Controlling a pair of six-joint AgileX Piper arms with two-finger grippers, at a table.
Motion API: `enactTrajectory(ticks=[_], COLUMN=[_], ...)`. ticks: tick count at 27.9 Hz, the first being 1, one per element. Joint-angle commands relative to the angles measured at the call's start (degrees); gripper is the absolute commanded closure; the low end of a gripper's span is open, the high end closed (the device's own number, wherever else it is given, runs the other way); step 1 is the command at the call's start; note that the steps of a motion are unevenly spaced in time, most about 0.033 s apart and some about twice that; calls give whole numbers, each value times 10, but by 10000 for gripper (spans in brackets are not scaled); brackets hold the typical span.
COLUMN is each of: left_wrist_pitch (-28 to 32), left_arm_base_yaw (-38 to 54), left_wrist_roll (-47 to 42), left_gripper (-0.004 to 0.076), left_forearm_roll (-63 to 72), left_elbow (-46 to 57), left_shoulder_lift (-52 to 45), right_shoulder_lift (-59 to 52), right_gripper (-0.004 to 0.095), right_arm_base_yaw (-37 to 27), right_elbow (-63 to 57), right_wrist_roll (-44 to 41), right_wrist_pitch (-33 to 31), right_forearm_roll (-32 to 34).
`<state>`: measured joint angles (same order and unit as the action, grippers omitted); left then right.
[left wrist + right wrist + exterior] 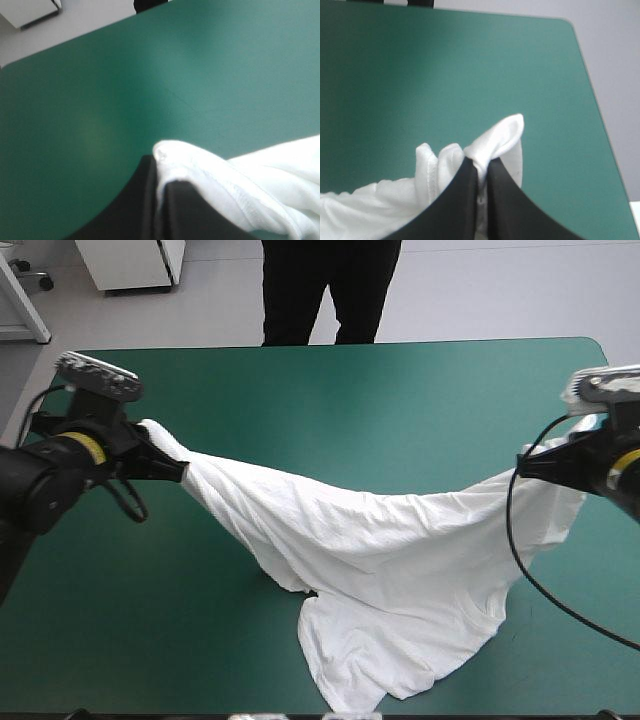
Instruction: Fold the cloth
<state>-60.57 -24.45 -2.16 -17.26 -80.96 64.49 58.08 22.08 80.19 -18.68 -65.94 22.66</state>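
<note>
T-shirt [400, 550]: white, strung between the two grippers across the middle of the table [350, 380]. It sags away from each hold, and its low middle part lies crumpled on the teal-green cover toward the near edge.

Left gripper [181, 468]: black fingers pressed together on a bunched end of the T-shirt. In its wrist view only a small knob of cloth pokes past the tips.

Right gripper [522, 465]: also pinching the T-shirt, near the table's right edge. Its wrist view shows a folded lobe standing up beyond the tips.

Step, as I judge it: drawing the T-shirt out wide so it can be laid flat before any fold.

Risk, slip: each bite looks shallow. Pulling the arms further apart could tug the cloth out of one pinch, and that end would drop.

Risk, twist: the stretch running from the left gripper looks rope-like. Laid down as it is, it would likely land rolled rather than flat.

Risk, drag: the part resting on the cover may rub and tuck under itself if the arms move without lifting first.

Risk, edge: the lowest flap lies close to the near edge, so a pull that way could spill it over.

Unknown: I cannot tell which parts of the T-shirt are pinched. Mismatched holds would spread it crooked.
</note>
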Motion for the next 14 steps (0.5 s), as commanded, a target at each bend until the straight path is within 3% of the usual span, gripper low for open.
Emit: enactTrajectory(ticks=[1, 9, 14], left_wrist_pitch=[108, 191, 226], left_arm_base_yaw=[21, 64, 70], left_wrist_roll=[-40, -36, -38], left_gripper=[733, 733, 733], left_forearm_roll=[-5, 42, 39], left_elbow=[19, -15, -45], left_shoulder_lift=[55, 203, 280], right_shoulder_lift=[26, 198, 320], right_gripper=[925, 925, 925], right_arm_base_yaw=[-3, -55, -113], right_elbow=[-59, -47, 25], right_wrist_roll=[-46, -68, -65], right_wrist_pitch=[134, 201, 212], right_forearm_roll=[28, 22, -33])
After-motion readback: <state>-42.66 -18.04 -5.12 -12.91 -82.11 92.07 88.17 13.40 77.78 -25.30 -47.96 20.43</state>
